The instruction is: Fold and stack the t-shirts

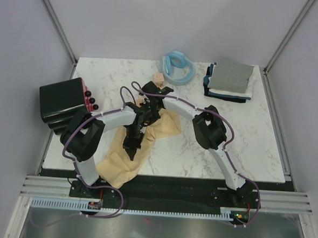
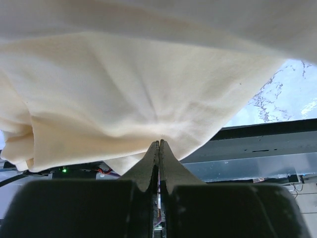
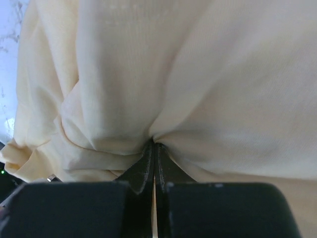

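My left claw (image 2: pixel 159 145) and right claw (image 3: pixel 153 146) are each clamped on a bunched fold of the cream t-shirt (image 1: pixel 122 168); only my wrist views show these pinches. Only the overhead view shows the shirt draped nearer than, and left of, the folded stack (image 1: pixel 230 80).

Open passage over bare table (image 1: pixel 254 146) at right, between right arm (image 1: pixel 209 130) and folded stack (image 1: pixel 230 80) in far right corner. More bare marble far left, beyond black box (image 1: pixel 63 99). Blocked mid-table: left arm (image 1: pixel 102 121) and right arm close together, yellow-cream t-shirt (image 1: pixel 121 162) bunched under them, spilling over near-left edge. Black box at left edge, just beside left elbow. Light blue ring (image 1: pixel 177 67) far centre, near stack. Ahead of left gripper (image 2: pixel 159 144) and right gripper (image 3: pixel 152 146): cloth wall, pinched in closed jaws; sliver of marble visible past cloth, left wrist view.
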You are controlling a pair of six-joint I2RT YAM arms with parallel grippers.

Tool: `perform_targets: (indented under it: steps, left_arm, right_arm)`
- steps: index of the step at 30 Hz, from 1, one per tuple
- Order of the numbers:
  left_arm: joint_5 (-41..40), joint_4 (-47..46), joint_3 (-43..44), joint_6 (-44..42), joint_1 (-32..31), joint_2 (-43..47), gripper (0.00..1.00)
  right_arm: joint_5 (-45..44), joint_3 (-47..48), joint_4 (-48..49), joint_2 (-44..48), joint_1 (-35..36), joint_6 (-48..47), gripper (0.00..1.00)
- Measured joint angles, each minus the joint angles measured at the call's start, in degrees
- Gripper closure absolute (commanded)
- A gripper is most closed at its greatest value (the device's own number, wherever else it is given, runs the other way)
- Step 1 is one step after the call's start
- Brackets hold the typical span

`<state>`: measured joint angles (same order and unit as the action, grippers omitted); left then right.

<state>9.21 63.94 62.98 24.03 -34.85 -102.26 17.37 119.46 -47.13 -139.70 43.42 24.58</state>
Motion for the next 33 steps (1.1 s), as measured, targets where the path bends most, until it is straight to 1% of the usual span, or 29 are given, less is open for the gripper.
perform_targets:
  steps: [6,13,16,22,24,25,26,28,29,33]
  left_arm:
    - [-0.02,-0.07,-1.42,0.79,0.00,1.40,0.98]
    - [-0.09,-0.28,-2.25,2.05,0.00,1.70,0.98]
    - [-0.13,-0.35,-2.64,2.60,0.00,2.19,0.98]
    - [-0.37,-0.26,-3.17,3.65,0.00,2.71,0.98]
    - [-0.63,-0.26,-3.23,3.82,0.00,2.75,0.98]
    - [-0.74,-0.26,-3.28,3.91,0.00,2.80,0.98]
    - [-0.85,-0.22,-3.30,3.98,0.00,2.80,0.98]
    - [-1.29,-0.22,-3.32,4.02,-0.04,2.80,0.98]
    - [-1.44,-0.20,-3.32,4.04,-0.04,2.80,0.98]
    - [-2.16,0.09,-3.28,4.09,-0.04,2.80,0.98]
  right_arm:
    - [2.27,0.22,-0.20,-0.35,0.85,-1.62,1.00]
    - [5.09,5.22,-1.64,-3.50,0.83,-3.26,0.99]
    - [4.72,6.75,-1.95,-4.24,0.83,-3.61,0.99]
    - [1.31,10.49,-2.21,-5.95,-0.37,-3.52,0.97]
    - [-0.17,11.74,-2.38,-6.51,-1.36,-3.50,0.92]
    - [-1.07,12.39,-2.38,-6.75,-1.95,-3.52,0.87]
    - [-2.21,13.14,-2.45,-7.06,-2.58,-3.65,0.77]
    - [-4.02,14.49,-2.23,-7.56,-3.89,-3.91,0.61]
    - [-4.55,14.75,-2.05,-7.61,-4.37,-3.91,0.55]
    - [-6.56,15.37,-0.04,-7.61,-6.29,-4.33,0.53]
